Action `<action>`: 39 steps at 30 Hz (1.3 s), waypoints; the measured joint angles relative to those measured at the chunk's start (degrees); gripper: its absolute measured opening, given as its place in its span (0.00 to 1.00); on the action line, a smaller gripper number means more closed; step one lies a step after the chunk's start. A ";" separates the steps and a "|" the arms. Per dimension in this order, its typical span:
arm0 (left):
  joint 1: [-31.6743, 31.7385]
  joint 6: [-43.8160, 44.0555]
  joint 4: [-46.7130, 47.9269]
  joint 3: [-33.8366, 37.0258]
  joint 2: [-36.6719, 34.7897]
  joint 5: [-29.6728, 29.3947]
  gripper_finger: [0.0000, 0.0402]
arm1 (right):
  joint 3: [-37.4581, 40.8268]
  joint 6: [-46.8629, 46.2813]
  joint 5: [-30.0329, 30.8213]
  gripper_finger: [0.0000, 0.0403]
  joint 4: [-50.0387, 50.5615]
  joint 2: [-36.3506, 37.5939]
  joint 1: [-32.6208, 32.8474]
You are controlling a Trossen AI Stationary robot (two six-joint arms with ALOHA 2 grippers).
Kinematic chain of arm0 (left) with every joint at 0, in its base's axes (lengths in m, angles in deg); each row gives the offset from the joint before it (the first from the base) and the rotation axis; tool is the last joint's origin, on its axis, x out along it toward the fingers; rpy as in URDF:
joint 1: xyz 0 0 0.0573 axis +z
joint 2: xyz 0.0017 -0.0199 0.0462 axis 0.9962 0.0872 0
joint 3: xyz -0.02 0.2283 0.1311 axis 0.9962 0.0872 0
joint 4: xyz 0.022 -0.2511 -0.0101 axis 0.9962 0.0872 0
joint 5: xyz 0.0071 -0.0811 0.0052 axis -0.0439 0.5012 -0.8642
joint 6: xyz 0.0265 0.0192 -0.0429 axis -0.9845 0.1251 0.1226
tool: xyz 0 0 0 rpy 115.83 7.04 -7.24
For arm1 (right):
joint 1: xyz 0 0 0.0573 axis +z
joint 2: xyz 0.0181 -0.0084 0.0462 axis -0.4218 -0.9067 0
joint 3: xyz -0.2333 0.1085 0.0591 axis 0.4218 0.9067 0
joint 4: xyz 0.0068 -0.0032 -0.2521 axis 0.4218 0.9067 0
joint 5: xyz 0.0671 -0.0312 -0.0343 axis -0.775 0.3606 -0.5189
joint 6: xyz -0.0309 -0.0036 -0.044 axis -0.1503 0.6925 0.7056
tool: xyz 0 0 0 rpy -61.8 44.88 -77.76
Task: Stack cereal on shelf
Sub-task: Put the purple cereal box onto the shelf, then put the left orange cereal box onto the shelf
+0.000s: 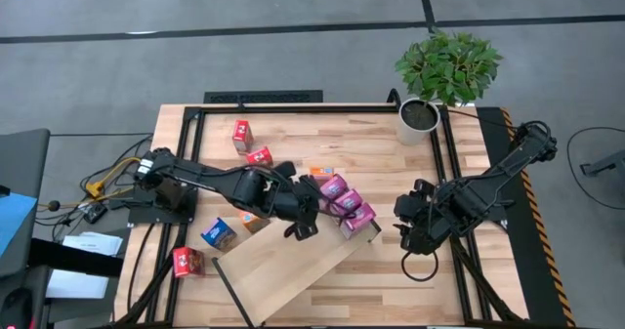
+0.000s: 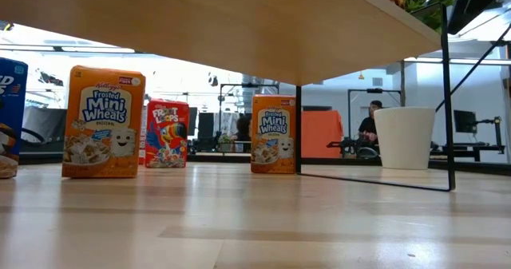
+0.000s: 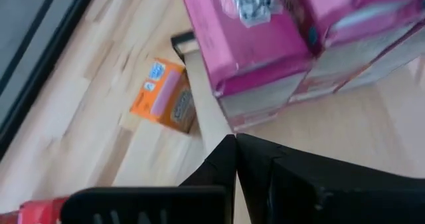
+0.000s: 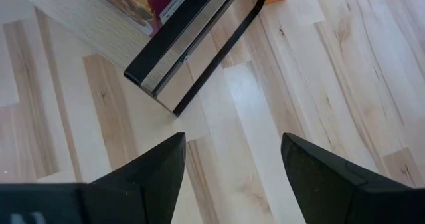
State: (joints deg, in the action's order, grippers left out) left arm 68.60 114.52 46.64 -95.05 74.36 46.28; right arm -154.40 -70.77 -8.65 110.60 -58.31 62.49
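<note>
Wooden surface (image 1: 391, 163) carries the shelf (image 1: 293, 266); beside it, light, stiff cereal boxes (image 1: 344, 200) suit side grips. Left gripper (image 1: 301, 229) jaws pressed together, right gripper (image 1: 415, 233) jaws spread.

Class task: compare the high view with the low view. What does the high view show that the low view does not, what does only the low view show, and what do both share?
Only the high view shows both arms: the left gripper shut above the shelf, the right gripper open beside it, and three pink boxes on the shelf.

Only the low view shows the printed fronts, such as the Froot Loops box, and a person in the room beyond.

Both share the shelf, the white plant pot and cereal standing on the tabletop.
</note>
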 joint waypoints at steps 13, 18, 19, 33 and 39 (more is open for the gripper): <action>2.22 -3.77 -5.44 2.37 0.00 1.90 0.00 | 0.00 -0.12 0.07 0.68 -0.02 0.00 0.00; 2.55 -3.93 -6.75 2.37 0.00 3.40 0.00 | 0.00 -0.12 0.07 0.68 0.00 0.00 0.00; 2.58 -3.92 -6.79 2.37 0.00 3.86 0.00 | 0.00 -0.10 0.09 0.68 0.00 0.00 0.00; 2.95 -5.04 0.55 2.35 -6.79 3.09 0.03 | 0.00 0.95 0.11 0.68 0.02 0.00 -0.07; 4.30 -1.54 14.29 2.29 -13.12 2.03 0.27 | 0.01 0.95 0.33 0.68 0.01 0.00 -0.17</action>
State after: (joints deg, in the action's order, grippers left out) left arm 72.90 112.98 60.93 -92.76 61.24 48.31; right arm -154.39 -69.82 -8.32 110.61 -58.31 62.31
